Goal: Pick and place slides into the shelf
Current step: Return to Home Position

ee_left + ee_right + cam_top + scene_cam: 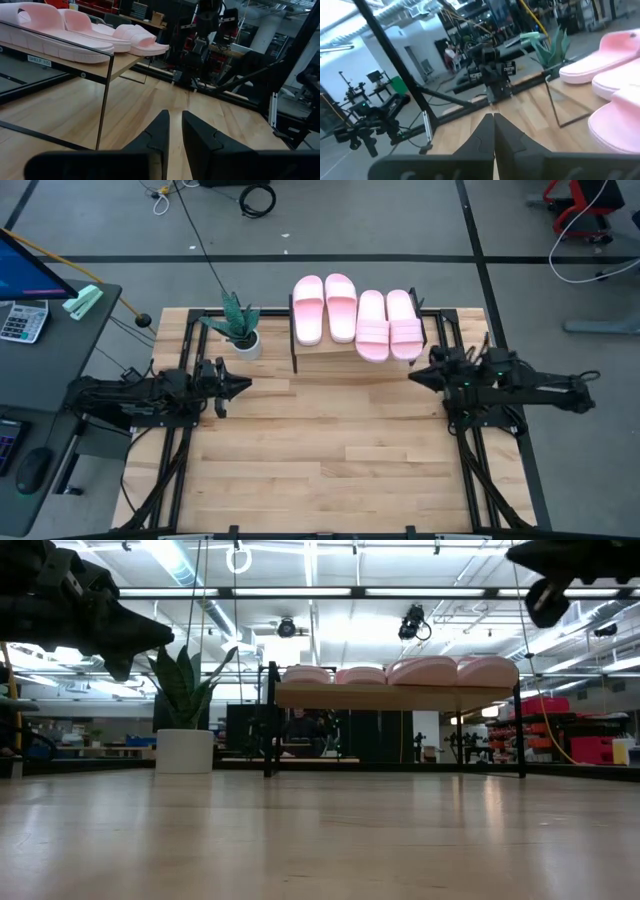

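Observation:
Several pale pink slides (pixel 355 318) lie side by side, soles down, on the light wood top of the shelf (pixel 325 352) at the table's far middle. The two on the right reach a little past its near edge. The low view shows them in a row (pixel 400 670) on the plank (pixel 395 696). My left gripper (pixel 240 386) hovers level to the left of the shelf, its fingers (pixel 175 114) a narrow gap apart with nothing between them. My right gripper (pixel 412 377) hovers level at the shelf's right end, shut (pixel 493 116) and empty.
A potted plant (pixel 240 330) in a white pot stands just left of the shelf at the far edge. The wooden tabletop (pixel 330 450) spreads out between the arms and toward the near edge. A desk with a calculator (pixel 20 320) stands off the table's left.

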Robot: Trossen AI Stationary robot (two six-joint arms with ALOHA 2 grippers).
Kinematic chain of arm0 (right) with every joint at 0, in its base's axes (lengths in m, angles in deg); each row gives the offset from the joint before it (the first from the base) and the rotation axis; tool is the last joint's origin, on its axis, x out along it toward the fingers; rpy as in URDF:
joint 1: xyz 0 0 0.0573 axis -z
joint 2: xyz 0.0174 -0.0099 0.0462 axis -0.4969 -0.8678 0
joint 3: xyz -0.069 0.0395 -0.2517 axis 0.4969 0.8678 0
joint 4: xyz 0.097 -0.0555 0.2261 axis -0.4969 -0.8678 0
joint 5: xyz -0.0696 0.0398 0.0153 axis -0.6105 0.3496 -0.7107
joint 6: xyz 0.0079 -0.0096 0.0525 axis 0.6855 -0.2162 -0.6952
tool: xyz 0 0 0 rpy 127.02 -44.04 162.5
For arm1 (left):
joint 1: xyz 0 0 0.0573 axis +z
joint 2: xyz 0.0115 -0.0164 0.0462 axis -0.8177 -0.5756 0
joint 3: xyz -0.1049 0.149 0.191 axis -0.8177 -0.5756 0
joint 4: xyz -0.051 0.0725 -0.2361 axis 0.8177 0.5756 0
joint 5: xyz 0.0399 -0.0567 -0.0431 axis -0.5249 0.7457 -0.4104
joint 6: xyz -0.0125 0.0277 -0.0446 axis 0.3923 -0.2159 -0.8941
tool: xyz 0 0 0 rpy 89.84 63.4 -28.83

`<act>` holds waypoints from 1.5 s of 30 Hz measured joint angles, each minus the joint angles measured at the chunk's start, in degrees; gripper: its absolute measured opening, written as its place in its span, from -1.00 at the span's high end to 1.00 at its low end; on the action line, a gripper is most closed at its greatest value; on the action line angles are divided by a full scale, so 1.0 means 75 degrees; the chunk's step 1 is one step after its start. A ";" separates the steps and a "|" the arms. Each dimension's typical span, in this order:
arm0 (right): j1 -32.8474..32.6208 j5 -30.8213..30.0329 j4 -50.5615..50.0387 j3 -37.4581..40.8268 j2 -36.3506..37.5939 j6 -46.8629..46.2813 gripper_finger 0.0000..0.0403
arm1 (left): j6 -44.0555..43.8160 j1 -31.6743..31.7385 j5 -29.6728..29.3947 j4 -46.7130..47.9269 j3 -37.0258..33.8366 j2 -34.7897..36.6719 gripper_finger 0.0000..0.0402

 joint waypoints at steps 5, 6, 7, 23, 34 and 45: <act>-0.0172 -0.0545 -0.0574 0.0000 0.1006 0.0371 1.00 | -0.0002 0.0000 0.0000 -0.0010 0.0000 0.0000 0.75; -0.0191 -0.0700 -0.0642 0.0000 0.1187 0.0432 1.00 | 0.0001 0.0000 0.0003 -0.0010 0.0000 0.0003 0.76; -0.0209 -0.0782 -0.0627 0.0000 0.1361 0.0485 1.00 | -0.0002 0.0000 0.0001 -0.0010 0.0000 0.0002 0.77; -0.0209 -0.0655 -0.1074 -0.0277 0.1820 0.0547 1.00 | 0.0001 0.0000 0.0003 -0.0013 0.0000 0.0000 0.72; -0.0209 -0.0896 0.1602 0.0990 0.1822 0.0227 1.00 | -0.0001 -0.0001 0.0005 -0.0010 0.0000 0.0000 0.76; -0.0209 -0.1126 0.3853 0.2425 0.1823 -0.0626 1.00 | -0.0001 -0.0002 0.0005 -0.0010 0.0000 0.0000 0.70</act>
